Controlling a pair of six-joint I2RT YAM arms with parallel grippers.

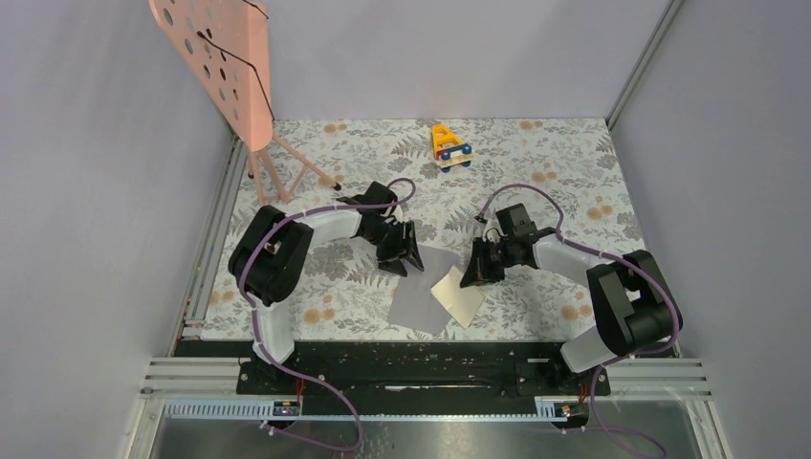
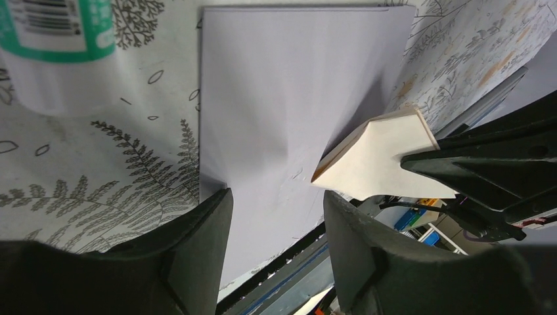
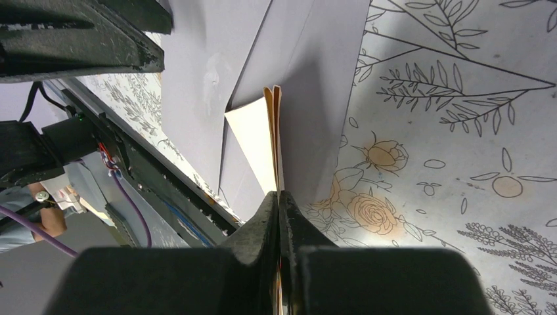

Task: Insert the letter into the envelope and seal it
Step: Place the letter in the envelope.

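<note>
**A:** Grey-lilac paper, that was the envelope, lying flat on the floral tabletop near the front edge, between the two arms.

**B:** And the right jaws were clamped tight on the tan folded letter, held edge-on, with its leading corner over the envelope's right side.

**A:** A pinch at the trailing end, I'd say, so the free end could slide toward the opening. It wasn't inside yet, by the look of it.

**B:** The left jaws stood partway apart above the envelope's far corner, gripping nothing I could see.

**A:** Probably there to pin the paper so it wouldn't skate. Whether they touched it, I couldn't tell.
</note>
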